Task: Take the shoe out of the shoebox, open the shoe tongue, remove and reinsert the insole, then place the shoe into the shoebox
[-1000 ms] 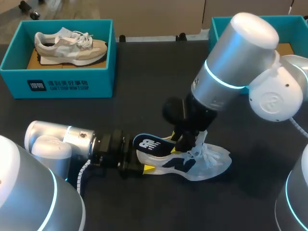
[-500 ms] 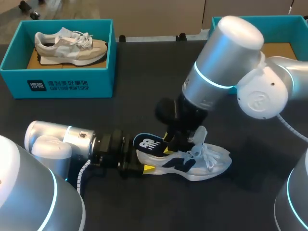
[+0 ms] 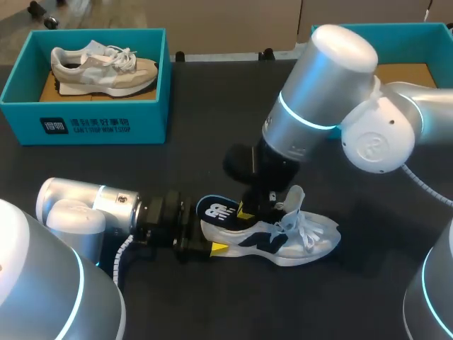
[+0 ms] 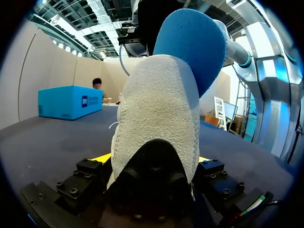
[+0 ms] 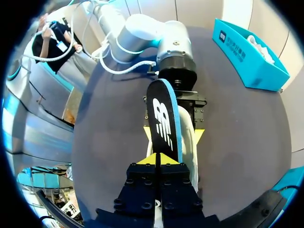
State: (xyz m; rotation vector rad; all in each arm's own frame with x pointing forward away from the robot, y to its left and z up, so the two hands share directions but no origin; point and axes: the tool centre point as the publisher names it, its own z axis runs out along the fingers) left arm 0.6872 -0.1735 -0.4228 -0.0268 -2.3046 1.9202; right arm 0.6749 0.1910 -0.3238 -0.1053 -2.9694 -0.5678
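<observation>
A white shoe [image 3: 297,237] with a navy logo lies on its sole on the black table, toe to the right. Its dark blue insole [image 3: 216,211] sticks up out of the heel end. My left gripper [image 3: 204,244] lies flat on the table with the heel [image 4: 156,109] held between its wide-set fingers, the insole [image 4: 192,42] rising above. My right gripper [image 3: 248,210] comes down over the shoe's opening. In the right wrist view its yellow tips [image 5: 159,159] are pressed together on the insole's [image 5: 164,118] near end, with the shoe [image 5: 189,140] under it.
A teal shoebox [image 3: 85,120] holding a beige and white shoe [image 3: 102,67] stands at the back left. A second teal box [image 3: 432,32] stands at the back right, partly behind my right arm. Bare black tabletop lies between the boxes.
My right arm has swung left along the shoe toward the heel, and its gripper has closed on the insole. The left arm and the shoe have stayed put.
</observation>
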